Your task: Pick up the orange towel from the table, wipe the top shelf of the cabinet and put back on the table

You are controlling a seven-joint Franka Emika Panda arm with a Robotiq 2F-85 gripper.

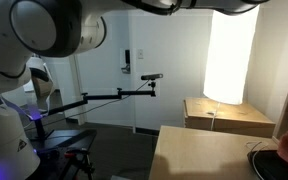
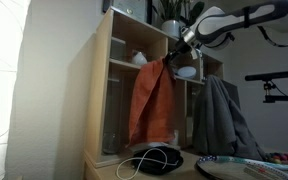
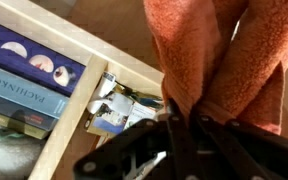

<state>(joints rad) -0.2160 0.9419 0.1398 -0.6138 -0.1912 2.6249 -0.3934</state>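
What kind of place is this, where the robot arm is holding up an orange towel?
Probably an office or lab room, not a kitchen: a light-wood shelf cabinet holding books, a camera on a boom stand near a door, and a grey garment hanging beside the cabinet.

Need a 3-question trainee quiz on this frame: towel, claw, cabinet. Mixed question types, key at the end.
1. True or false: the salmon-orange fabric towel lies flat on the pale light-wood table.
2. Multiple choice: the claw is A) open above the towel, B) shut on the towel, C) out of every view.
3. Fill in: in the wrist view, the light-wood cabinet holds stacked ____ with printed spines.
Key: 1 false, it hangs from the claw in front of the cabinet; 2 B; 3 books.
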